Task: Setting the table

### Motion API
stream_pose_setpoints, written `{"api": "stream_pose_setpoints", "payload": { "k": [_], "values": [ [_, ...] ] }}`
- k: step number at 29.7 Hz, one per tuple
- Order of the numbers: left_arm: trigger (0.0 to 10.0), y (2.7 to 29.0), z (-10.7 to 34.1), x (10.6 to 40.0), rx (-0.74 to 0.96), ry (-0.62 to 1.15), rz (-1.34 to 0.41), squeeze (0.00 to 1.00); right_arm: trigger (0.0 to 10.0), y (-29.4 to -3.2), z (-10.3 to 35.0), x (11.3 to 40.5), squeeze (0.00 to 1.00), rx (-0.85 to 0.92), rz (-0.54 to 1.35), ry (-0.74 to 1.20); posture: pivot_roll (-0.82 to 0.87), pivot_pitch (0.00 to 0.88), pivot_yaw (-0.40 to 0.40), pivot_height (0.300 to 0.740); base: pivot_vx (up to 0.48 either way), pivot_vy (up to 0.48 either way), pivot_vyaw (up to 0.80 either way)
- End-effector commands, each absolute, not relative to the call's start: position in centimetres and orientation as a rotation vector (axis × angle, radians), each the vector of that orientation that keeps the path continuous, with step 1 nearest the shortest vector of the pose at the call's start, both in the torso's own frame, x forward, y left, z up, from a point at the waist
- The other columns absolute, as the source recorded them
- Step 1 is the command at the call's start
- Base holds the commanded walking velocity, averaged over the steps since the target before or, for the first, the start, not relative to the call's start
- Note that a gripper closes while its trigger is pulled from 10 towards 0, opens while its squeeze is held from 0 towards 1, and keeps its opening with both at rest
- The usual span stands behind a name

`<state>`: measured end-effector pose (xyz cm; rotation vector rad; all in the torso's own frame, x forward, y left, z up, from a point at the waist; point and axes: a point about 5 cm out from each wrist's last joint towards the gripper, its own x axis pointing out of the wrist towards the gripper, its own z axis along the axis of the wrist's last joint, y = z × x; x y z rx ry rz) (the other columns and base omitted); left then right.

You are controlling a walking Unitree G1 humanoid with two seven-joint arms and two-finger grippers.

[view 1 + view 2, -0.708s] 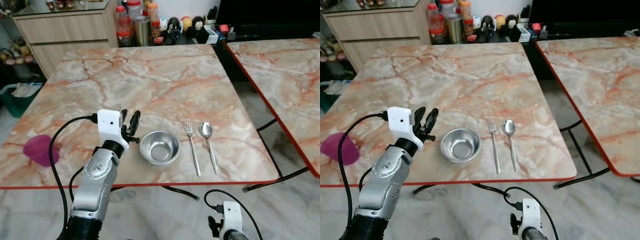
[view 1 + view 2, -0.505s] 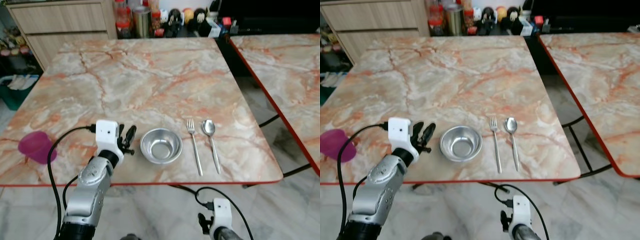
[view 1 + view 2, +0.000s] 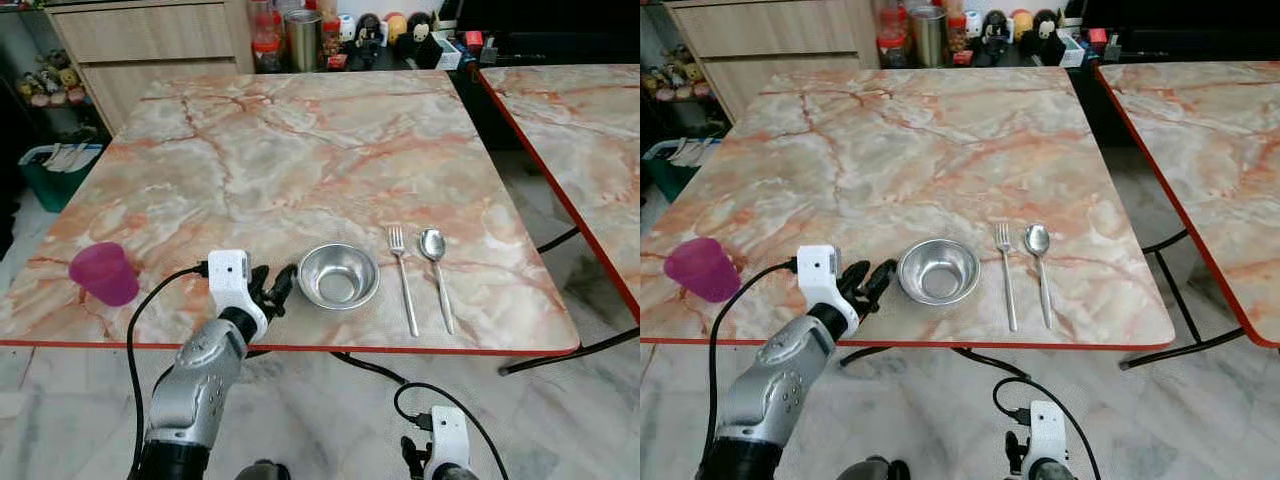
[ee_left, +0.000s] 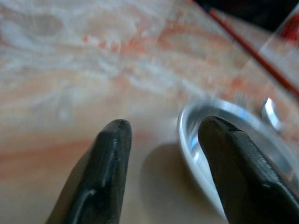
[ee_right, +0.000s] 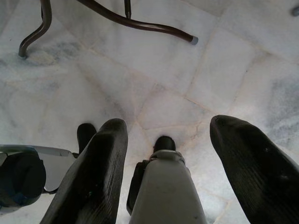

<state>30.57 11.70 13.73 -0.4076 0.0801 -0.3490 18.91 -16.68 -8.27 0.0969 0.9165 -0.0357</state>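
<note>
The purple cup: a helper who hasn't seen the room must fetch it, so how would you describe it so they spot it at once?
Start at the marble table with the red edge. The purple cup stands alone near its front left corner, left of the left hand. The bowl, fork and spoon to the right are all shiny metal; the cup is the only coloured, translucent plastic piece.

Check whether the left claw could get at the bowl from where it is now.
Probably yes. The left claw is open, low over the table, right beside the bowl, with nothing between them.
</note>
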Motion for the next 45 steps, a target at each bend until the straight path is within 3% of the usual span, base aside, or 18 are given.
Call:
{"api": "stream_pose_setpoints", "payload": {
  "k": [1,23,45],
  "values": [
    [10.0,11.8,13.8,30.7,-0.444,0.092,-0.35,0.0,10.0,-16.7,-8.4,18.6,0.0,0.107,-0.046,0.924,0.15,0.115,0.031,0.715,0.0,0.0,0.0],
    [10.0,9.9,12.0,30.6,-0.42,0.243,-0.423,0.0,10.0,-16.5,-8.5,18.4,0.0,0.12,-0.038,0.93,0.14,0.136,0.038,0.715,0.0,0.0,0.0],
    [10.0,9.5,14.3,31.4,-0.449,0.202,-0.487,0.0,10.0,-16.2,-8.5,18.5,0.0,0.13,-0.033,0.932,0.15,0.134,0.049,0.715,0.0,0.0,0.0]
  ]
}}
